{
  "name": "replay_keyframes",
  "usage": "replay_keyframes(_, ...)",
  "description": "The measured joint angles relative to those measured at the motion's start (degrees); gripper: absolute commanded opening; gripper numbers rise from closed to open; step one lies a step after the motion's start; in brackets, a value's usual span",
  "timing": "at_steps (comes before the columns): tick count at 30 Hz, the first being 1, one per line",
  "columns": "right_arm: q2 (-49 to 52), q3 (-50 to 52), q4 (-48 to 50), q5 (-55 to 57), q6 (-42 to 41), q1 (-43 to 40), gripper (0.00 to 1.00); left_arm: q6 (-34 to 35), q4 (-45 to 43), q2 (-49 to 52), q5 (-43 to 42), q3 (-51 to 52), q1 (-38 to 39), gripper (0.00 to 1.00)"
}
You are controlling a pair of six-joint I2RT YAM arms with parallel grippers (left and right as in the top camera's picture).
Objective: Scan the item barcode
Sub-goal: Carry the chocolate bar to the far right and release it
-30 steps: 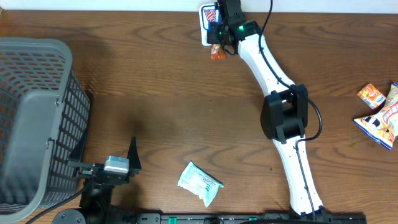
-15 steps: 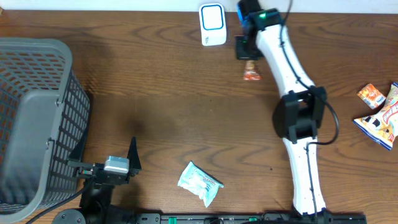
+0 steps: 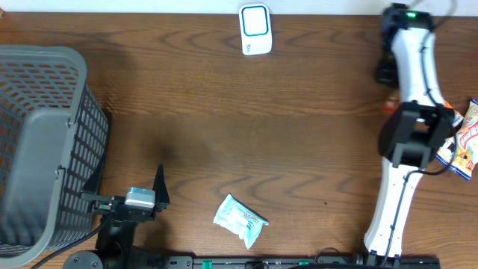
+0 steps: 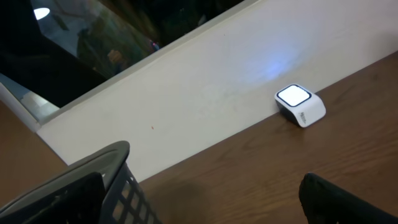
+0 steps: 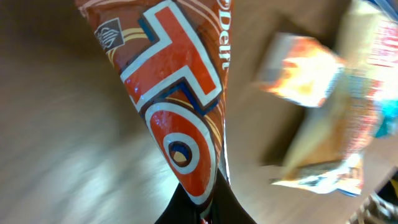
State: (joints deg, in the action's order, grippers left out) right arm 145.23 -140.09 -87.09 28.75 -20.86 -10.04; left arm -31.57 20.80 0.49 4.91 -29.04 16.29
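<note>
Orange glossy snack packet (image 5: pixel 180 118), tapering wedge.

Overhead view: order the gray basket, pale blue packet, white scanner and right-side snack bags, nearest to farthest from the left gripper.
From the left gripper:
1. gray basket, right beside it, at the left.
2. pale blue packet, near edge, to its right.
3. white scanner, far edge, middle.
4. snack bags, far right edge.
</note>
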Motion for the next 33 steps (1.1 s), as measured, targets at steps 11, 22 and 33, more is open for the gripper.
replay_keyframes(11,0.0,0.0,-1.3,1.0,-3.0,-10.3,0.01,0.0,0.2,0.0,0.0,0.0,0.0,1.00)
replay_keyframes(22,0.0,0.0,-1.2,-0.3,-3.6,-11.1,0.64,0.0,0.2,0.0,0.0,0.0,0.0,1.00)
replay_keyframes(33,-7.0,0.7,-1.8,-6.7,-4.2,-8.7,0.75,0.0,0.3,0.0,0.0,0.0,0.0,1.00)
